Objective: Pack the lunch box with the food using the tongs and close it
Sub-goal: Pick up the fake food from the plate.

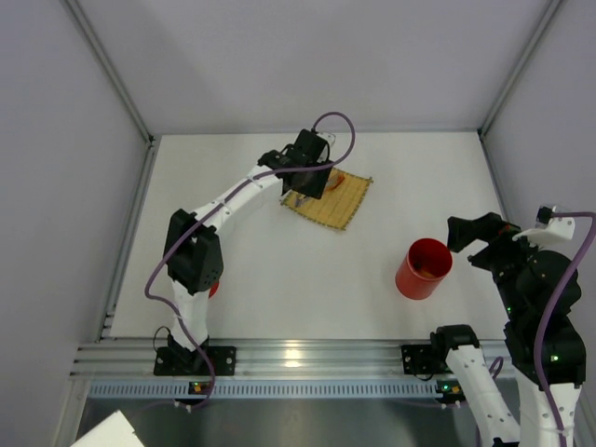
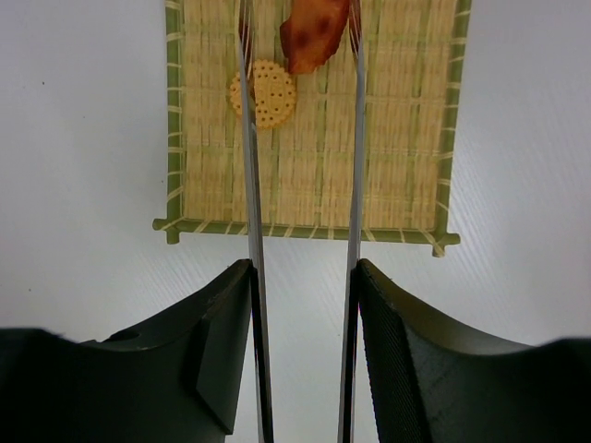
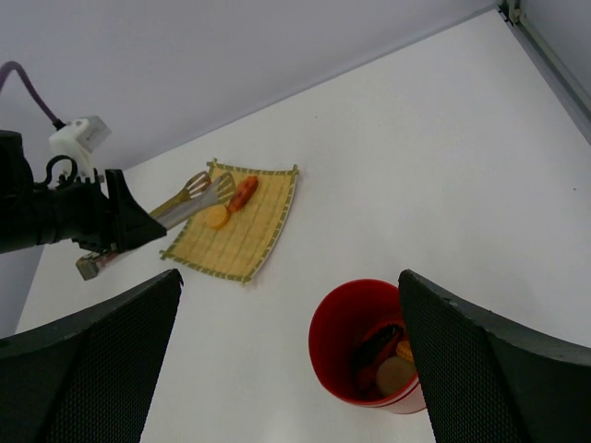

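My left gripper (image 2: 303,277) is shut on the tongs (image 2: 251,185), one finger pressed on each thin metal arm. The arms reach out over a yellow woven mat (image 2: 314,138). An orange-red food piece (image 2: 312,35) lies between the tong tips, and a round yellow piece (image 2: 266,92) lies by the left arm. The red lunch box (image 1: 425,268) stands upright without a lid at the right, with several food pieces (image 3: 392,369) inside. My right gripper (image 3: 288,277) hangs open just above and beside the lunch box, holding nothing.
The mat (image 1: 331,200) lies at the back middle of the white table. A bit of something red (image 1: 215,289) peeks out behind the left arm's elbow. White walls enclose the table on three sides.
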`<state>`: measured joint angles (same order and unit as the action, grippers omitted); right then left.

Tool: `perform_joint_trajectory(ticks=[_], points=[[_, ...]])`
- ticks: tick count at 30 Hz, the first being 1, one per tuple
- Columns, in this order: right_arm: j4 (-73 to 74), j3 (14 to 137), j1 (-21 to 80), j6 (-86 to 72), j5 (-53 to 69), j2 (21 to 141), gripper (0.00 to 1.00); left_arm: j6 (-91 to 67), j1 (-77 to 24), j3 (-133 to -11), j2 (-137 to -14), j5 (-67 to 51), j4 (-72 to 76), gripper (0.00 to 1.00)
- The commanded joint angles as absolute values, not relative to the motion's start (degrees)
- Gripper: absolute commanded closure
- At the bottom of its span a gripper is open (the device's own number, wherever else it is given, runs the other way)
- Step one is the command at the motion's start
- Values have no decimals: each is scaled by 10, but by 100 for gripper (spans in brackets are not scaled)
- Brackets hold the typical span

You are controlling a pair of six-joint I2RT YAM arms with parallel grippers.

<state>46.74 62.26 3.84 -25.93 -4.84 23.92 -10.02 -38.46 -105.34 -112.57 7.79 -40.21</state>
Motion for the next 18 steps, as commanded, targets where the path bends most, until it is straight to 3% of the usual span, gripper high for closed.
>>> perform_joint_trajectory(ticks=[1,18], points=[[464,636,32,-250,-49,250,0,-70,-378,-1078,-1140,61,-354,47],[461,633,32,-244,-50,253,1,-54,-377,-1099,-1206,75,-340,46]])
